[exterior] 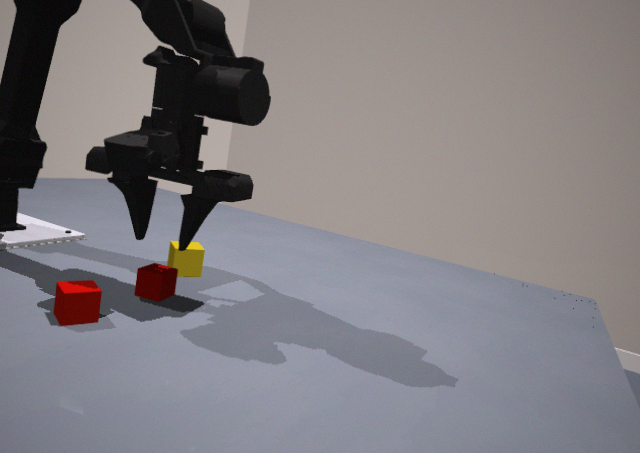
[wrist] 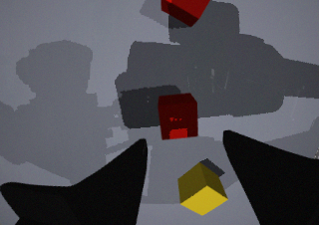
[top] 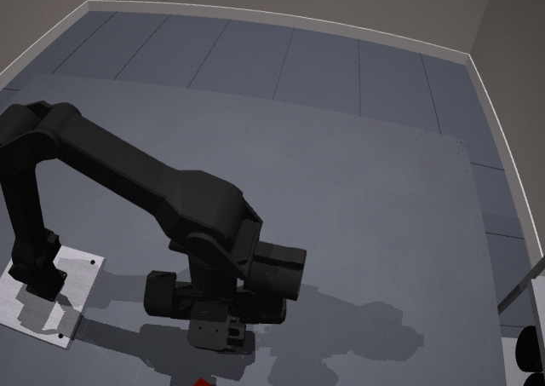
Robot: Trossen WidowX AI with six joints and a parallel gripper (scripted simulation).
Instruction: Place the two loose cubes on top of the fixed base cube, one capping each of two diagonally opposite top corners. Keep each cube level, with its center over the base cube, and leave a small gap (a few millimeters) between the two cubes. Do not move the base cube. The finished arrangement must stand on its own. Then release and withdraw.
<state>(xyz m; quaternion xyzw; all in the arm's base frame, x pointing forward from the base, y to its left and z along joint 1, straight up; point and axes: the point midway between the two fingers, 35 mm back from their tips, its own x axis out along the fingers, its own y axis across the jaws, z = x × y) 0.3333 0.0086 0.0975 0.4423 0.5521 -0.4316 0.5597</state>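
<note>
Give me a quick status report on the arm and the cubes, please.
End effector open, empty, low over the dark red cube. Nothing stacked: dark red cube and bright red cube sit apart on the table. Nothing in the way.

The desk [exterior: 413, 345] looks smooth, matt grey. At the left edge of the exterior view, the mounting plate [exterior: 43, 232] looks like brushed metal. The arm [top: 132, 170] is matt black, plastic-looking.

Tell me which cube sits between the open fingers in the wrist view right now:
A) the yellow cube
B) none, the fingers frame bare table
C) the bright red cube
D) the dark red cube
A: the yellow cube lies between the two dark fingers of the open gripper; both red cubes lie farther up the frame.
</note>
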